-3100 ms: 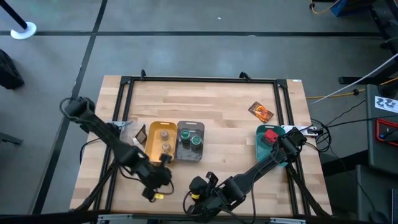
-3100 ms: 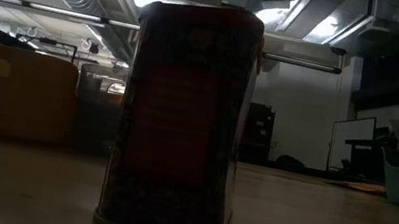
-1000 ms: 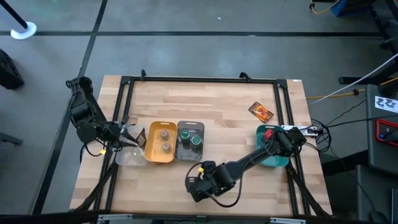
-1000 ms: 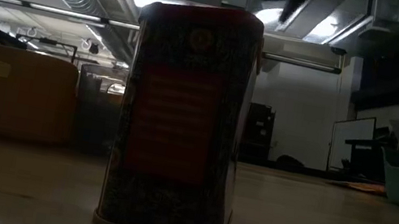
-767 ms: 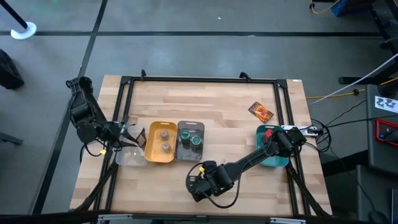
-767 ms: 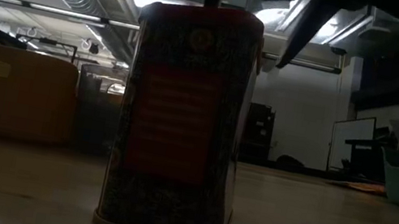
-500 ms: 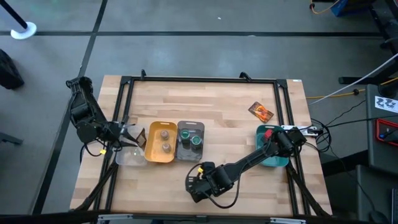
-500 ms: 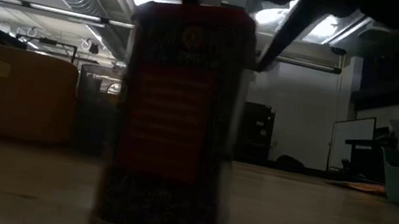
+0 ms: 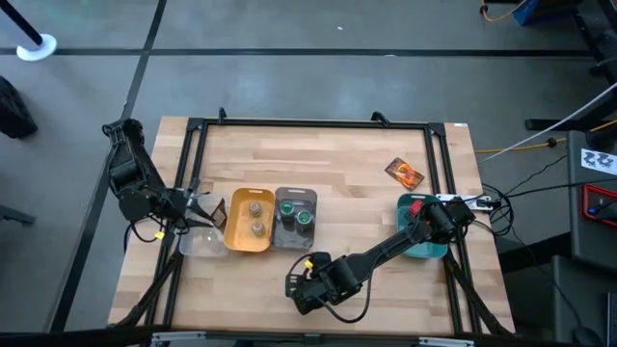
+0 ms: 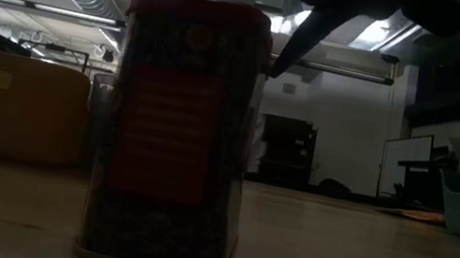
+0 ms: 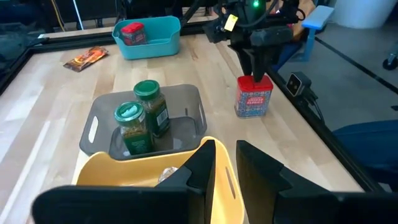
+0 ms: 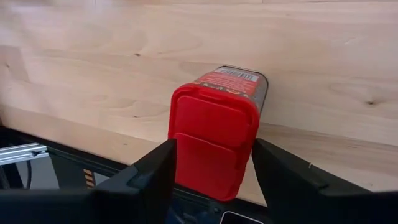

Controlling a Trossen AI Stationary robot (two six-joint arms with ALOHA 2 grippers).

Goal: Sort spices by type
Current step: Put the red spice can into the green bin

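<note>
— Where is the right gripper (image 12: 211,163) from where you stand?

— Down at the near edge of the table (image 9: 357,173), right over a red box (image 12: 214,137). Its two fingers (image 12: 152,171) stand on either side of the red lid, pressed close against it. I'd say it is clamped on the box. The box stands upright on the wood, close to the table's front edge.

— And the other red box (image 11: 132,31)?

— It sits in the teal tray (image 11: 155,40) at the right side of the table. One brown-orange packet (image 9: 405,173) lies flat on the wood beyond that tray, apart from it.

— The jars?

— Two green-lidded jars (image 11: 142,116) stand together in the grey tray (image 11: 102,124). Two tan-grey jars (image 9: 255,216) are in the yellow tray (image 9: 236,236) just beside it, the trays touching.

— What about the left gripper (image 11: 225,163)?

— It waits at the table's left side, near the yellow tray. Its fingers are nearly together with a narrow gap, and nothing between them.
</note>
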